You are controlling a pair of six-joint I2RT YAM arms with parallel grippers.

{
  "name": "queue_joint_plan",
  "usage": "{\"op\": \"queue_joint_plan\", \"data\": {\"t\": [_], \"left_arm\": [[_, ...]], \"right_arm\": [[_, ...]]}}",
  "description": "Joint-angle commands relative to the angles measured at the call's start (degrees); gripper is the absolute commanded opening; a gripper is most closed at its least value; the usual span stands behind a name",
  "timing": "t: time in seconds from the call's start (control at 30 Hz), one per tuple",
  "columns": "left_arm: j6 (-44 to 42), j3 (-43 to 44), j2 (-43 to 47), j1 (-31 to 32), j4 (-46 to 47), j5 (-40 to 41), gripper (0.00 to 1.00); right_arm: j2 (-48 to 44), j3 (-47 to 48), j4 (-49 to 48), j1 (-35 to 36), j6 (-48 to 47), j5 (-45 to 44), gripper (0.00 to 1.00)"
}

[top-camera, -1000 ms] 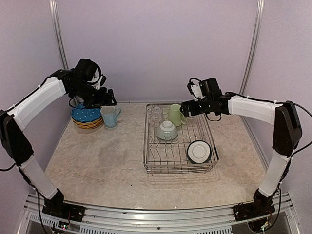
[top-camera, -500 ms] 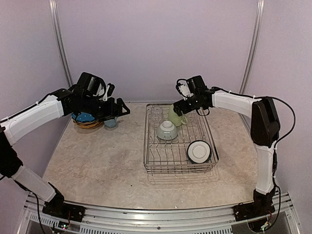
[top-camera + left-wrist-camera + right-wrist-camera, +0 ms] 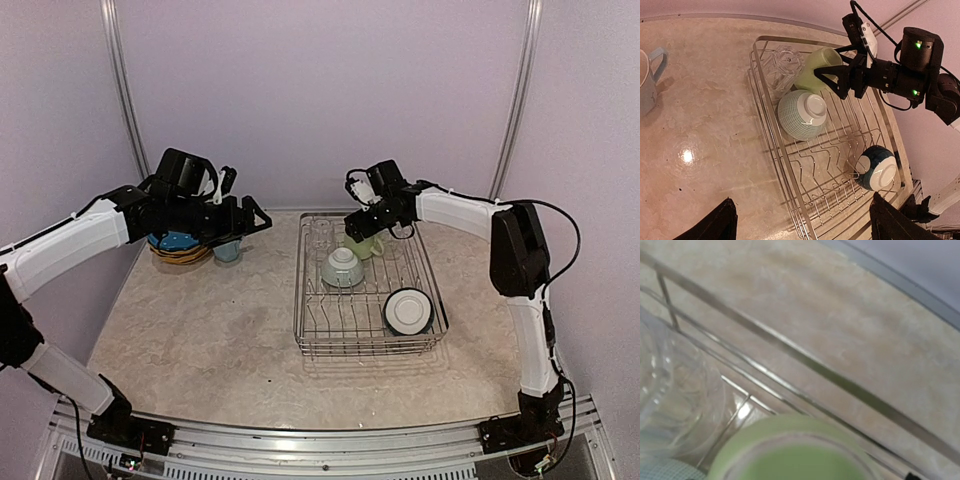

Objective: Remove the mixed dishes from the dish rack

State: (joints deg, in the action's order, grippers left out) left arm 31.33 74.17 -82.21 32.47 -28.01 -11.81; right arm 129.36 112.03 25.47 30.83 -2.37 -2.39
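Observation:
The dish rack (image 3: 372, 343) (image 3: 785, 165) holds a pale green mug (image 3: 360, 246) (image 3: 816, 74) (image 3: 790, 452) standing upside down, a clear glass (image 3: 319, 235) (image 3: 784, 64) (image 3: 667, 390), an upturned white bowl (image 3: 342, 268) (image 3: 801, 114) and a dark-blue bowl (image 3: 408, 311) (image 3: 876, 168) on its side. My right gripper (image 3: 356, 222) (image 3: 839, 57) is open, its fingers either side of the green mug's end; I cannot tell whether they touch it. My left gripper (image 3: 245, 208) (image 3: 800, 225) hangs open and empty left of the rack.
A stack of blue and yellow plates (image 3: 178, 246) sits at the far left with a light blue mug (image 3: 228, 251) (image 3: 647, 80) beside it, both partly behind the left arm. The back wall runs close behind the rack.
The right gripper has moved left onto the green mug and its jaws have narrowed a little. The left arm has swung right, away from the plates and towards the rack.

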Motion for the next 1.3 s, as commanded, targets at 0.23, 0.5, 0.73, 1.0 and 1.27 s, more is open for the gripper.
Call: {"op": "queue_joint_plan", "data": {"t": [0.23,0.5,0.73,1.0,1.27], "left_arm": [[0.0,-0.2,0.6,0.4,0.1,-0.1,0.87],[0.1,-0.2,0.4,0.5,-0.3,0.0,0.87],[0.3,0.0,0.0,0.7,-0.3,-0.4,0.87],[0.5,0.3,-0.6,0.9,-0.3,-0.5,0.87],[0.7,1.0,-1.4,1.2,-0.2,-1.3,0.88]], "right_arm": [[3.3,1.6,0.7,0.4,0.9,2.3,0.82],[1.4,1.9,1.2,0.5,1.0,4.4,0.57],[-3.1,1.8,1.3,1.2,1.0,3.3,0.4],[-8.9,-0.6,-0.5,1.9,2.2,3.1,0.23],[-15.9,-8.0,-5.7,1.8,7.7,4.7,0.04]]}}
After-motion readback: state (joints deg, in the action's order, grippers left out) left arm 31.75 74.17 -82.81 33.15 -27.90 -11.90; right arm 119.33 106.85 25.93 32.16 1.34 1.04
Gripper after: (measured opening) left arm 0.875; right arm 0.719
